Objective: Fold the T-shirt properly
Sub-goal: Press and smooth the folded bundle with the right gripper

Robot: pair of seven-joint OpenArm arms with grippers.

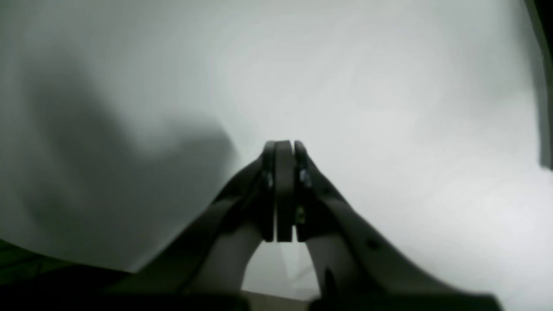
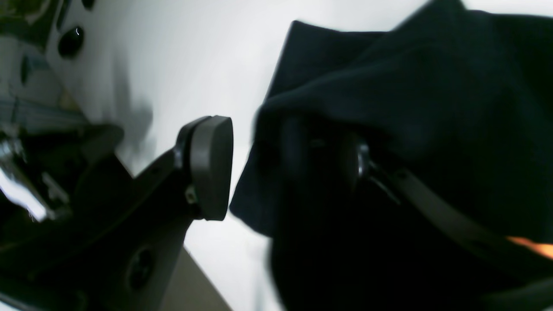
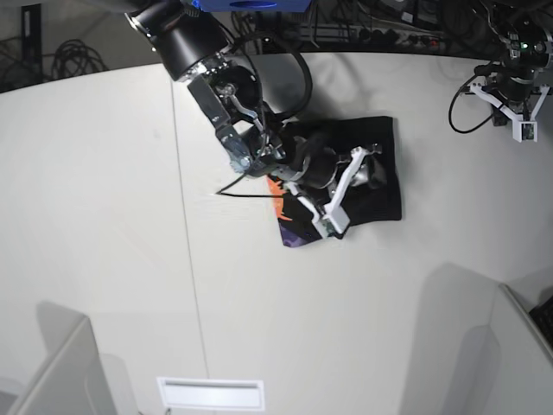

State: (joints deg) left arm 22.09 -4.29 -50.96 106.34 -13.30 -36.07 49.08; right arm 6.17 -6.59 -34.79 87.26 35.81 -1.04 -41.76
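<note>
The black T-shirt (image 3: 367,138) lies bunched and partly folded in the middle of the white table (image 3: 104,216), with its orange and purple print (image 3: 282,226) showing at the lower left edge. My right gripper (image 3: 352,194) sits on top of it, open. In the right wrist view the jaws (image 2: 268,142) stand wide apart. One pad (image 2: 209,168) is bare over the table, and the other finger is in front of the black cloth. A gap of white table shows between the bare pad and the cloth. My left gripper (image 1: 285,144) is shut on nothing above bare table, far from the shirt at the back right (image 3: 518,121).
A thin dark cable (image 3: 238,188) runs from the right arm across the table beside the shirt. Grey partition panels stand at the front left (image 3: 52,372) and front right (image 3: 484,346). Cables and equipment (image 3: 363,30) lie beyond the table's back edge.
</note>
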